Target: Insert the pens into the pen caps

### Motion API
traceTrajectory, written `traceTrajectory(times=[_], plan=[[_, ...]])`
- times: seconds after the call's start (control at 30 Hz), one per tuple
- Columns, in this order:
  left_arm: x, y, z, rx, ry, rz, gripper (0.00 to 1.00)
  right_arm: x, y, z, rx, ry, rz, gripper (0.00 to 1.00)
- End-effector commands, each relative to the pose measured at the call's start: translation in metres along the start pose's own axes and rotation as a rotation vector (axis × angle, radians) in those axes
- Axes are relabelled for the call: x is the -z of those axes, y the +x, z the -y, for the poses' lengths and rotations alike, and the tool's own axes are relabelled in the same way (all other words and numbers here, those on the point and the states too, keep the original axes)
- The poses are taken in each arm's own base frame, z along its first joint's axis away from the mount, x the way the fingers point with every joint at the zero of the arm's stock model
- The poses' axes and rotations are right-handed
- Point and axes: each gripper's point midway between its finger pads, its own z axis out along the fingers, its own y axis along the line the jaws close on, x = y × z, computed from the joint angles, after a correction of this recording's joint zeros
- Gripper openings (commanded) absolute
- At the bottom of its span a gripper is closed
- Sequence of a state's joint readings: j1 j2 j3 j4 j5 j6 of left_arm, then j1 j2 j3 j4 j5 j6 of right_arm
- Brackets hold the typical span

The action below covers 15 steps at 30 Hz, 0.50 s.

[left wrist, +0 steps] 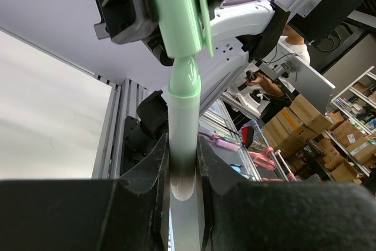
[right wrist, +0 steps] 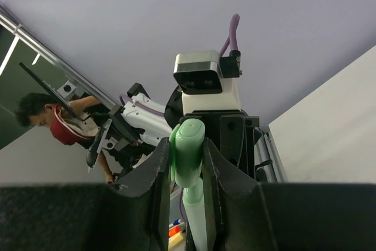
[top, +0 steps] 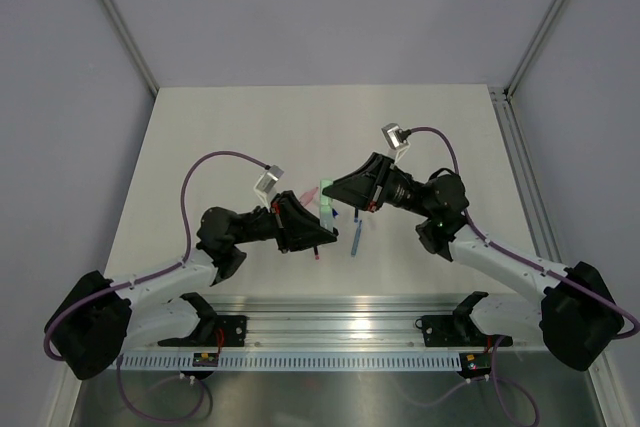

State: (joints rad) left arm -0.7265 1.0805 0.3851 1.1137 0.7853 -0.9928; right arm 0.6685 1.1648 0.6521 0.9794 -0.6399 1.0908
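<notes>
My left gripper is shut on a pale mint pen barrel, held off the table. My right gripper is shut on a mint green cap. The two meet tip to tip over the table's middle, and the barrel's end sits in the cap's mouth. In the top view the mint pen shows between the grippers. A thin blue pen lies on the table just right of them. A pale pink pen lies behind the left gripper. A red tip shows under the left gripper.
The white table has grey walls at the back and both sides. An aluminium rail carrying the arm bases runs along the near edge. Purple cables loop off both wrists.
</notes>
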Motion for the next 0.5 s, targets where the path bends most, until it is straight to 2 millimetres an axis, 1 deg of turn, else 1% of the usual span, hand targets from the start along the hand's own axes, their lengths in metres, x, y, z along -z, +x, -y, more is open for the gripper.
traceTrajectory(times=[0.0,0.07,0.13,0.17,0.27,0.47], plan=[[-0.001,-0.011,0.013,-0.089,0.04,0.045,0.0,0.002,0.013,-0.003,0.011,-0.019,-0.041,0.0],[0.0,-0.011,0.013,-0.091,0.04,0.045,0.0,0.004,0.019,-0.003,0.014,-0.019,-0.061,0.0],[0.0,-0.011,0.013,-0.087,0.042,0.046,0.0,0.006,0.026,0.002,0.01,-0.003,-0.079,0.0],[-0.001,-0.012,0.015,-0.088,0.047,0.05,0.0,0.008,0.027,0.0,0.016,-0.008,-0.084,0.0],[0.0,-0.013,0.018,-0.084,0.063,0.054,0.0,0.011,0.037,0.003,0.02,-0.004,-0.112,0.0],[-0.003,-0.02,0.025,-0.085,0.087,0.066,0.0,0.022,0.056,0.018,-0.011,0.035,-0.147,0.0]])
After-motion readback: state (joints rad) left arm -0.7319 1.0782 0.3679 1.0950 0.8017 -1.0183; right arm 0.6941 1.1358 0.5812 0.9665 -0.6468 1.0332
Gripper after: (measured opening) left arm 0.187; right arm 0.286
